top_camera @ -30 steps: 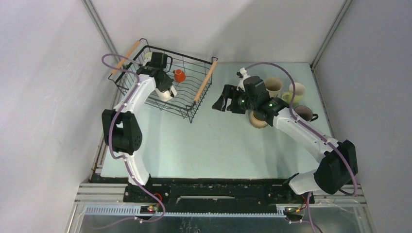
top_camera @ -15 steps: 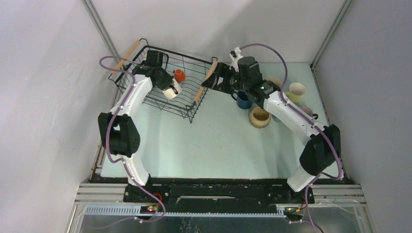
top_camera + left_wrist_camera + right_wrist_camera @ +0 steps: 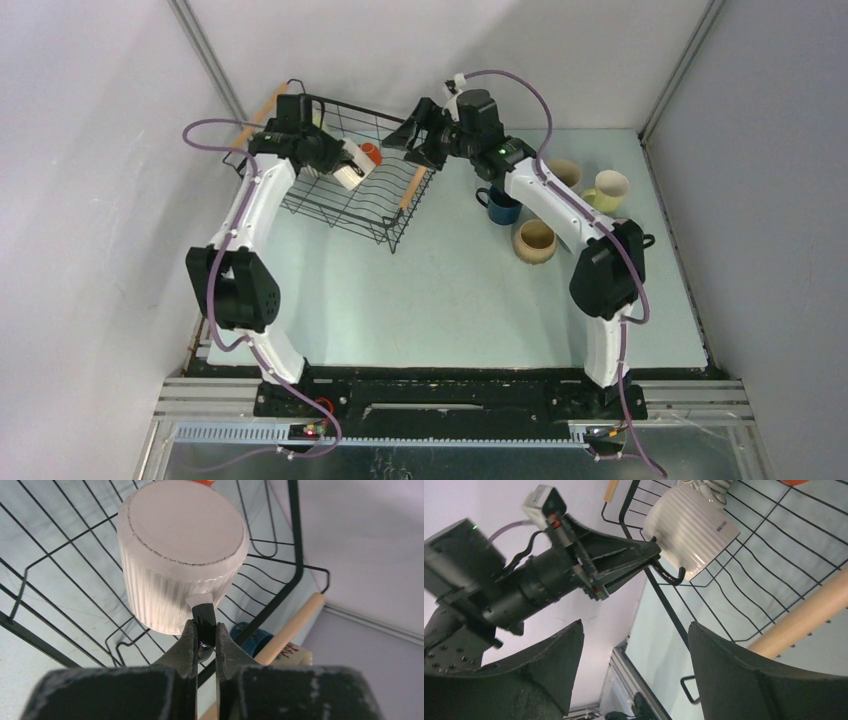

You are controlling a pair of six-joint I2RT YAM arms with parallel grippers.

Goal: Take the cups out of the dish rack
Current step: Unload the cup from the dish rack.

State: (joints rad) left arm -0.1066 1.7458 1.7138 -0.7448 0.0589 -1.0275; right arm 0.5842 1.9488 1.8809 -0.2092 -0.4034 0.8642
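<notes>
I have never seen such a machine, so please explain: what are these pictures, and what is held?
Two white robot arms are bolted at the edge of a pale green table. One picture looks down from above; the other two come from cameras on the wrists. The left gripper is shut on the dark handle of a white ribbed ceramic cup, over the black wire dish rack. A small orange cup sits in the rack. The right gripper is open and empty near its rim. A navy cup and several pale cups stand on the table.
</notes>
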